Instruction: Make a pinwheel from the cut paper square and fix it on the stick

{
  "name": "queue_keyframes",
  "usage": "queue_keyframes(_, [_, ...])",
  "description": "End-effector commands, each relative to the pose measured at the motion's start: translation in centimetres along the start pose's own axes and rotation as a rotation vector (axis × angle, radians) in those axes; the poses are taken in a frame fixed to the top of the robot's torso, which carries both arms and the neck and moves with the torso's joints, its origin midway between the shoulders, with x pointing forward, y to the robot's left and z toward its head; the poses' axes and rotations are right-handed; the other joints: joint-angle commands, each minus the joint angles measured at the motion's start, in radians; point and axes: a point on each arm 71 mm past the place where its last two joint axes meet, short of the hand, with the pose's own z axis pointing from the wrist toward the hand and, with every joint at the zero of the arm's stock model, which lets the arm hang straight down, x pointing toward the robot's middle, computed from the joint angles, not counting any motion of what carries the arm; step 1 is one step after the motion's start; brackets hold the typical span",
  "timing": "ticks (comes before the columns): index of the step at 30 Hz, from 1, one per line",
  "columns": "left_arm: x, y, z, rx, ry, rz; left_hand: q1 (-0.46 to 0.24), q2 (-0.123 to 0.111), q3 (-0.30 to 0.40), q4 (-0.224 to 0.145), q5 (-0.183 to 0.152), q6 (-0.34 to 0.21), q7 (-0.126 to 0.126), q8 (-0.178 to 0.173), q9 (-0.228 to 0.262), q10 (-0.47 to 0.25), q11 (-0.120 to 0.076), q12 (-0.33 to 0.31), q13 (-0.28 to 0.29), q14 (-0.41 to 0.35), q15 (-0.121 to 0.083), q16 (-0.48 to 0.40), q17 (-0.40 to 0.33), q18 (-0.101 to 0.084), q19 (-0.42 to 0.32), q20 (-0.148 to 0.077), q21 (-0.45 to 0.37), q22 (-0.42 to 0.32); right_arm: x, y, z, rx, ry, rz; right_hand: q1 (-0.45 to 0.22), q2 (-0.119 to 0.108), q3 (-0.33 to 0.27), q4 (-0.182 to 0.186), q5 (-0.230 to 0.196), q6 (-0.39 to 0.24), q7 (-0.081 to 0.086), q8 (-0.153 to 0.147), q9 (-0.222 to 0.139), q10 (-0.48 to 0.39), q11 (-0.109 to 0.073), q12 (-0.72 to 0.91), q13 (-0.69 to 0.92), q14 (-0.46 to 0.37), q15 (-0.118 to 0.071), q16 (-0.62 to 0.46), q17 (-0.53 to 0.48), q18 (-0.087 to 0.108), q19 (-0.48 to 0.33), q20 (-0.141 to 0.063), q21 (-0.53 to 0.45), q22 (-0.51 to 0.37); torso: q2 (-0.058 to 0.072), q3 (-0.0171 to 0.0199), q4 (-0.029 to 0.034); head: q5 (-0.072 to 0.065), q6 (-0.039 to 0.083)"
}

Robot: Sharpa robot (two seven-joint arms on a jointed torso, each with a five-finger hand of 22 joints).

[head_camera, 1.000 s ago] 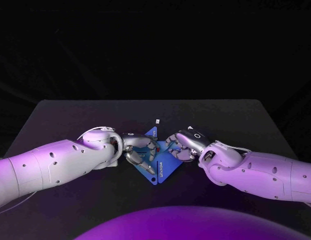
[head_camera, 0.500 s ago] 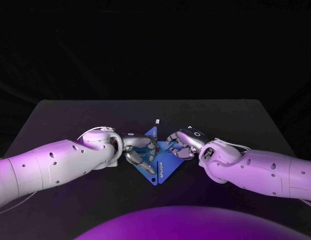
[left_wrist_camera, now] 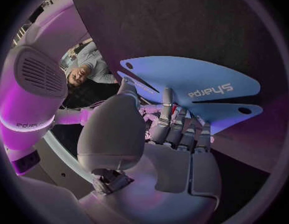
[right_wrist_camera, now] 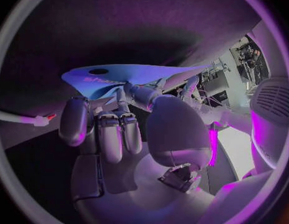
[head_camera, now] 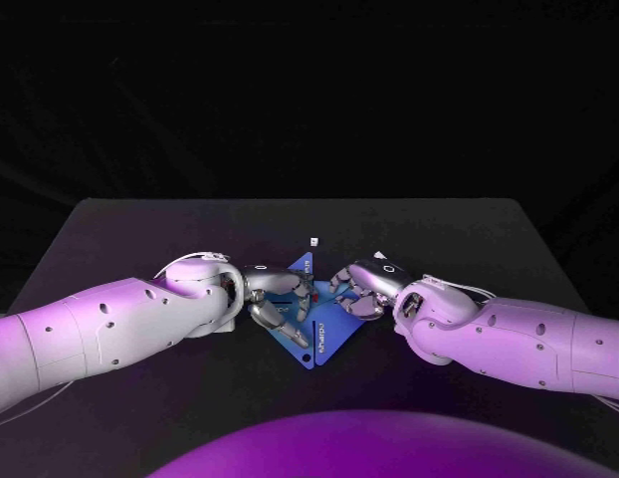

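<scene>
Head view: left robot hand (head_camera: 273, 295) and right robot hand (head_camera: 363, 288) grasp blue paper square (head_camera: 324, 334), flaps raised

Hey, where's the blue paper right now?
In the head view the blue paper lies in the middle of the table, gripped between the left hand and the right hand, just nearer the robot than a small white piece.

The blue cut paper square (head_camera: 324, 334) looks smooth and matt (flat finish all over). Silver left hand (head_camera: 274, 299) and silver right hand (head_camera: 360, 291) are shiny metal, black table (head_camera: 453, 229) dull matt.
</scene>
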Motion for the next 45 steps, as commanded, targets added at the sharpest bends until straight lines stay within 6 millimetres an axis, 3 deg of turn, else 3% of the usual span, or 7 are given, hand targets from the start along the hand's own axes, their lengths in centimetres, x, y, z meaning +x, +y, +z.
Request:
queue_keyframes(1, [0.4, 0.0, 0.1, -0.010, 0.032, -0.008, 0.000, -0.007, -0.003, 0.000, -0.003, -0.004, 0.005, 0.004, 0.001, -0.009, 0.001, -0.001, 0.000, -0.005, 0.002, -0.005, -0.001, 0.013, -0.008, 0.001, -0.004, -0.001, 0.2, -0.3, -0.1, 0.021, 0.023, -0.002, -0.002, 0.009, 0.002, 0.002, 0.005, 0.007, 0.002, -0.005, -0.001, 0.102, 0.005, 0.003, 0.263, 0.104, 0.008, 0.004, 0.264, 0.005, 0.002, 0.005, -0.004, 0.001, 0.000, 0.0009, 0.0005, 0.001, 0.000])
queue_keyframes(25, [0.5, 0.2, -0.1, -0.020, 0.042, -0.011, 0.001, -0.007, -0.003, 0.000, -0.003, -0.004, 0.007, 0.005, 0.002, -0.012, 0.003, -0.001, -0.001, -0.005, 0.003, -0.005, -0.001, 0.013, -0.007, 0.001, -0.004, -0.001, -0.7, -2.0, -0.2, 0.098, -0.053, -0.015, -0.007, 0.003, 0.004, 0.003, 0.007, 0.002, 0.004, -0.011, -0.007, 0.102, 0.006, 0.003, 0.263, 0.104, 0.008, 0.004, 0.264, 0.006, 0.001, 0.006, -0.006, 0.000, 0.000, 0.0016, 0.0008, 0.003, 0.000])
queue_keyframes(30, [0.5, 0.2, -0.1, -0.020, 0.042, -0.011, 0.001, -0.006, -0.002, 0.000, -0.003, -0.003, 0.008, 0.006, 0.004, -0.016, 0.004, -0.002, -0.001, -0.006, 0.003, -0.005, -0.001, 0.013, -0.008, 0.001, -0.004, -0.001, -0.8, -2.5, -0.1, 0.113, -0.051, -0.021, -0.007, 0.002, 0.004, 0.003, 0.007, 0.001, 0.004, -0.011, -0.008, 0.102, 0.006, 0.003, 0.263, 0.104, 0.008, 0.004, 0.264, 0.006, 0.001, 0.006, -0.007, -0.001, 0.000, 0.0000, 0.0007, 0.003, 0.000])
queue_keyframes(34, [0.5, 0.2, -0.1, -0.019, 0.040, -0.010, 0.001, -0.007, -0.003, 0.000, -0.003, -0.003, 0.008, 0.007, 0.004, -0.019, 0.004, -0.002, -0.001, -0.005, 0.004, -0.005, -0.001, 0.013, -0.007, 0.001, -0.004, -0.001, -1.7, -2.3, -0.6, 0.075, -0.148, 0.012, -0.005, 0.002, 0.008, 0.001, 0.012, 0.006, 0.003, -0.010, -0.010, 0.102, 0.005, 0.003, 0.263, 0.104, 0.008, 0.004, 0.264, 0.005, 0.004, 0.006, -0.003, 0.005, 0.000, 0.0005, -0.0002, 0.005, 0.000])
queue_keyframes(40, [0.4, 0.2, -0.1, -0.019, 0.033, -0.009, 0.002, -0.010, -0.005, 0.000, -0.003, -0.004, 0.009, 0.007, 0.005, -0.027, 0.005, -0.003, -0.002, -0.005, 0.004, -0.005, -0.001, 0.013, -0.006, 0.001, -0.003, 0.000, -3.4, -1.7, -1.4, 0.017, -0.236, 0.058, 0.010, -0.006, 0.026, -0.016, 0.049, 0.015, 0.002, -0.009, -0.017, 0.102, 0.004, 0.003, 0.263, 0.104, 0.007, 0.004, 0.264, 0.004, 0.008, 0.004, 0.000, 0.010, 0.000, 0.0008, -0.0001, 0.003, 0.000])
queue_keyframes(42, [0.4, 0.2, -0.2, -0.018, 0.029, -0.008, 0.002, -0.012, -0.005, 0.000, -0.003, -0.004, 0.010, 0.007, 0.006, -0.030, 0.006, -0.003, -0.002, -0.004, 0.005, -0.005, 0.000, 0.013, -0.006, 0.001, -0.003, 0.000, -3.8, -1.7, -1.7, 0.015, -0.226, 0.063, 0.020, -0.003, 0.039, -0.027, 0.087, 0.023, 0.001, -0.006, -0.021, 0.102, 0.003, 0.003, 0.263, 0.104, 0.006, 0.004, 0.264, 0.003, 0.010, 0.003, 0.003, 0.015, 0.000, 0.0007, 0.0001, 0.004, 0.000])
queue_keyframes(45, [0.3, 0.2, -0.2, -0.017, 0.020, -0.006, 0.004, -0.018, -0.009, 0.000, -0.003, -0.008, 0.011, 0.007, 0.007, -0.038, 0.007, -0.003, -0.002, -0.003, 0.005, -0.004, 0.000, 0.013, -0.006, 0.001, -0.003, 0.000, -3.9, -2.0, -2.2, 0.030, -0.171, 0.069, 0.023, 0.001, 0.046, -0.032, 0.108, 0.027, 0.001, -0.005, -0.023, 0.102, 0.002, 0.003, 0.263, 0.104, 0.005, 0.004, 0.264, 0.002, 0.014, 0.003, 0.009, 0.022, 0.000, 0.0000, -0.0005, 0.004, 0.000])
